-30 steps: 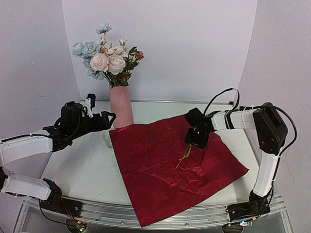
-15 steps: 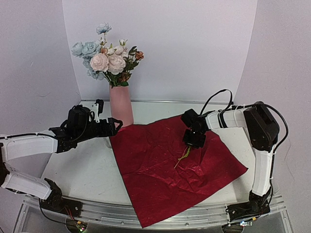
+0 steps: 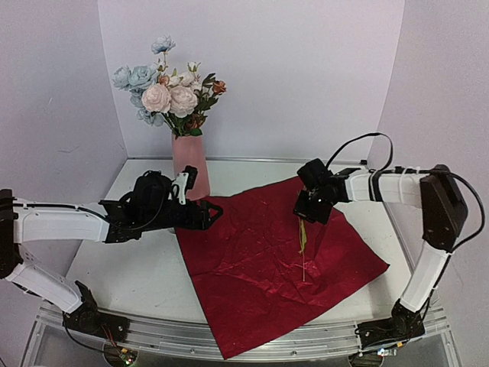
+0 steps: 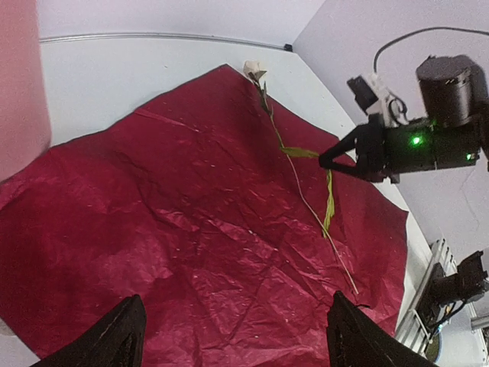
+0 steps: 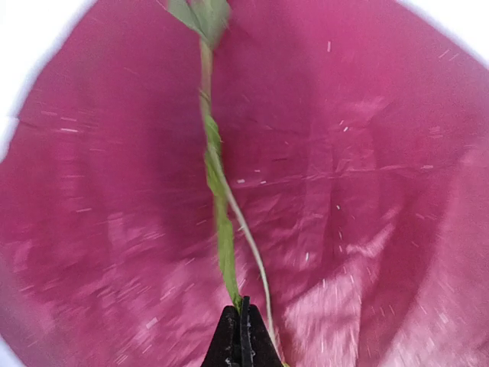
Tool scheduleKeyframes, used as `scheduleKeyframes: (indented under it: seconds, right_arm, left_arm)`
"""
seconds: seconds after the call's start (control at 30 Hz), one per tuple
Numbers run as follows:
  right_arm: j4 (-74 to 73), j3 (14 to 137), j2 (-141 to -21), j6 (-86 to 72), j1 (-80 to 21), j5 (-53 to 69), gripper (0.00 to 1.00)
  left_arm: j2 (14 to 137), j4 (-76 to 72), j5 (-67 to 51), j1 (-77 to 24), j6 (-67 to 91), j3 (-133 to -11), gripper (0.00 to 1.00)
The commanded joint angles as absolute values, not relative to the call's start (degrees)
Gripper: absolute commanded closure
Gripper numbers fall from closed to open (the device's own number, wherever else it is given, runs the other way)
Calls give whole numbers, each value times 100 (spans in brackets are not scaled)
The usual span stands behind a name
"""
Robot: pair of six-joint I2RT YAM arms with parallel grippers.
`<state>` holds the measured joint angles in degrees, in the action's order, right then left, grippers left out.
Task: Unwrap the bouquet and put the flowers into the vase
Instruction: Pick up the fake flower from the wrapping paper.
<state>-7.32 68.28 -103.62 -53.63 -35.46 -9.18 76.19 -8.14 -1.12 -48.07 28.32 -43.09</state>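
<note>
Starting wide: the white table (image 3: 122, 267). Spread flat over its middle and right side, the dark red wrapping paper (image 3: 252, 283), creased, fully opened out, near corner almost at the front edge. Up at the back left, the salmon vase (image 3: 191, 172), upright, just beside the paper's left corner and already crowded with the flowers (image 3: 172, 92) in pink, white and pale blue.

Now the left gripper (image 3: 208, 215): jaws wide apart, gripping nothing, hovering low over the paper's left edge, right in front of the vase. Across to the right gripper (image 3: 308, 215): fingers pinched tight together on a leaf of a loose stem (image 3: 302, 248), thin and green, with a cream bud (image 4: 254, 70) at its far end near the paper's back corner. Hard to say whether lifted clear or trailing on the paper.

Looks like the last straggler, so: carry it to the vase. Best to lift high first, let the bare end dangle straight, then travel left along the back of the table and come down from above, bare end first, into a gap among the stems. Keep the pinch firm against swivel or slip. Mind the bunch: crowded mouth, tall blooms leaning outward, easy to knock.

Plenty of open air above the paper. Tight only around the vase, with the left arm parked alongside. Better to draw that arm back toward the near edge before coming in.
</note>
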Motion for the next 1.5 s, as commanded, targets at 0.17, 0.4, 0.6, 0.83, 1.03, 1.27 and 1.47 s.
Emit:
scheduleKeyframes:
  seconds: [0.17,0.4,0.6,0.83,1.03,1.27,1.47]
  right_arm:
    - [1895,5055,-8257,-5066,-3630,322,100]
    - [1291,5139,-8167,-5244,-3631,503,98]
    - [1286,4846,-8429,-5693,-3856,952,85]
    - [1441,4845,-8857,-5968,-4413,1533,67]
    - [1365,4638,-8620,-5770,-4022,841,45]
    - [1345,5227,-9369,-5360,-3569,276,44]
    - [1249,6111,-10402,-5186,-3446,86,47]
  left_arm:
    - [8357,-870,-55,-5742,2849,-5517,17]
    - [8960,-870,-61,-5989,3123,-5870,16]
    - [9272,-861,-55,-6030,3321,-5892,16]
    - [9415,-862,135,-6029,3276,-5800,16]
    - [9566,-853,142,-6029,3174,-5830,16]
    - [9581,-846,143,-6029,3039,-5818,16]
    - [9474,-823,210,-6029,2964,-5734,17]
